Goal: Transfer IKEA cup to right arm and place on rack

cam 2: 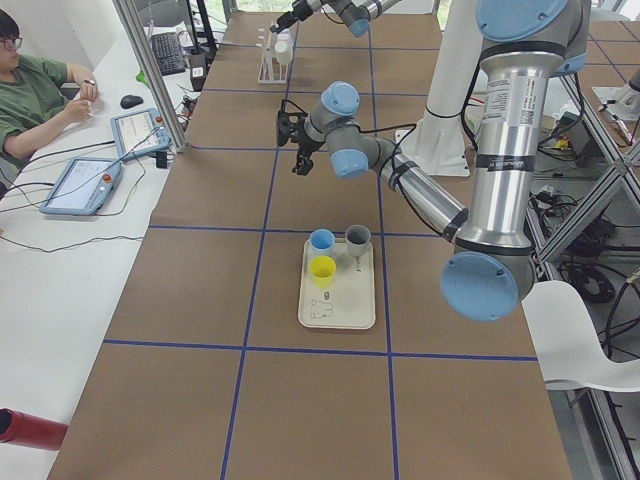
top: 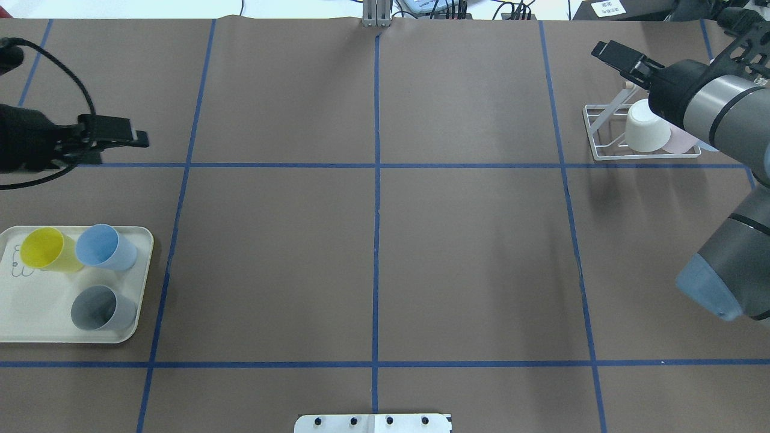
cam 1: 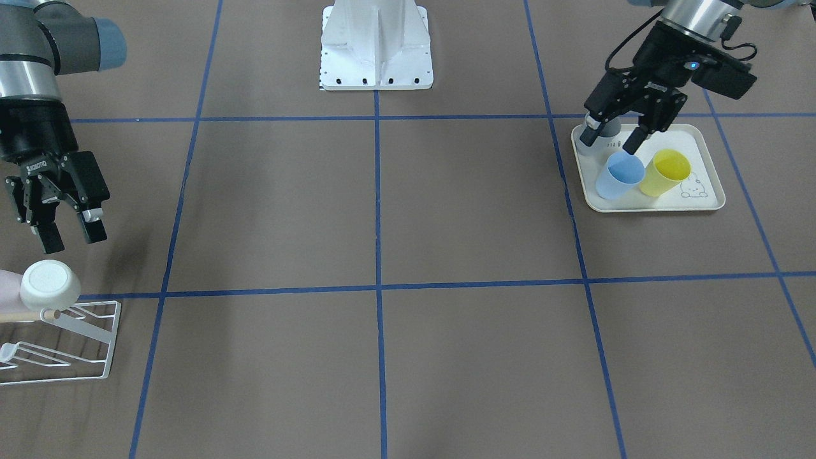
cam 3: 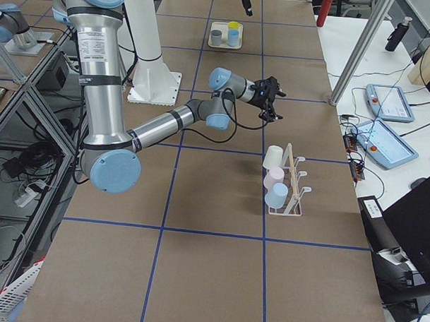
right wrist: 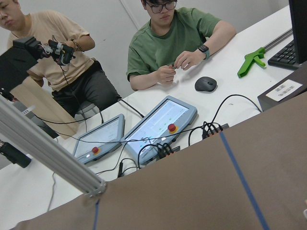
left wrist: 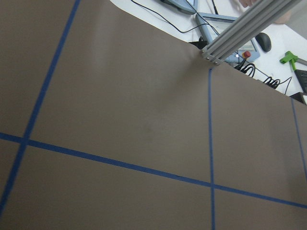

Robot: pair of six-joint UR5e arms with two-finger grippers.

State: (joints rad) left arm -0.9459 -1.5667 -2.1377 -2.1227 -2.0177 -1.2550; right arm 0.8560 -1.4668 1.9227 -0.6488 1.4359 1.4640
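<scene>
Three cups stand on a cream tray (cam 1: pixel 704 137): a yellow one (cam 1: pixel 666 172), a blue one (cam 1: pixel 619 176) and a grey one (top: pixel 99 308). My left gripper (cam 1: pixel 613 141) hangs open and empty in the air, high above the table just beyond the tray, and partly covers the grey cup in the front view. The white wire rack (cam 1: pixel 83 347) holds a white cup (cam 1: pixel 51 285), a pink cup (cam 3: pixel 274 178) and a light-blue cup (cam 3: pixel 277 195), all tipped on its prongs. My right gripper (cam 1: pixel 73 239) is open and empty, high in the air, well clear of the white cup.
The white robot base (cam 1: pixel 376 44) sits at the table's near middle edge. An aluminium post (top: pixel 376 12) stands at the far edge. Two people sit at a side desk with tablets (cam 2: pixel 85 180). Blue tape lines divide the brown table.
</scene>
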